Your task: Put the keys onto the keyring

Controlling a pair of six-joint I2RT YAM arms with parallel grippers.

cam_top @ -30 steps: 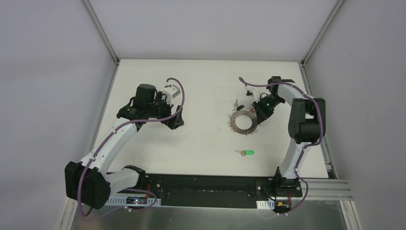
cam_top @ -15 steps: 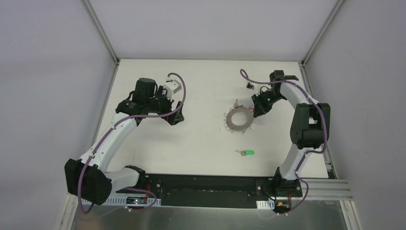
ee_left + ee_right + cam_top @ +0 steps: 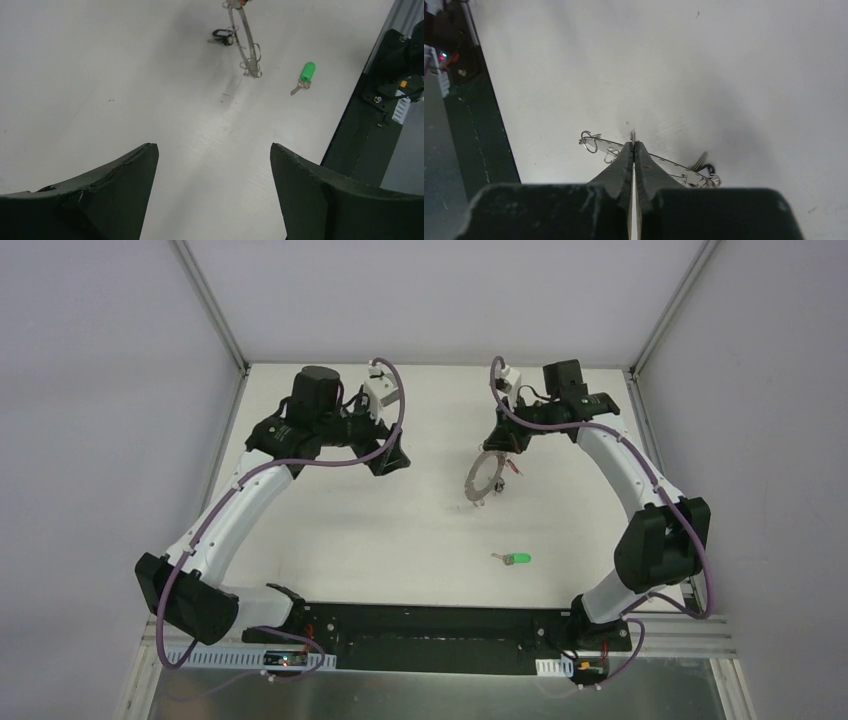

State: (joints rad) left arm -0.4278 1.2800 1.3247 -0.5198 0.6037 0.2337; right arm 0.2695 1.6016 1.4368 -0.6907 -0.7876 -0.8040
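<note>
Shifted up-worktop: your left gripper, fingers spread wide, empty. Keyring tipped from flat onto edge, mid-worktop, rim pinched in your right gripper, fully closed. Green key loose, nearer arm bases.

Keyring tilted edge-up; green key lying apart.

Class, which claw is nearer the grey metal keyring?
Right. Right claw: shut on the rim of the large flat grey metal keyring. Left claw: open, off to its left.
</note>
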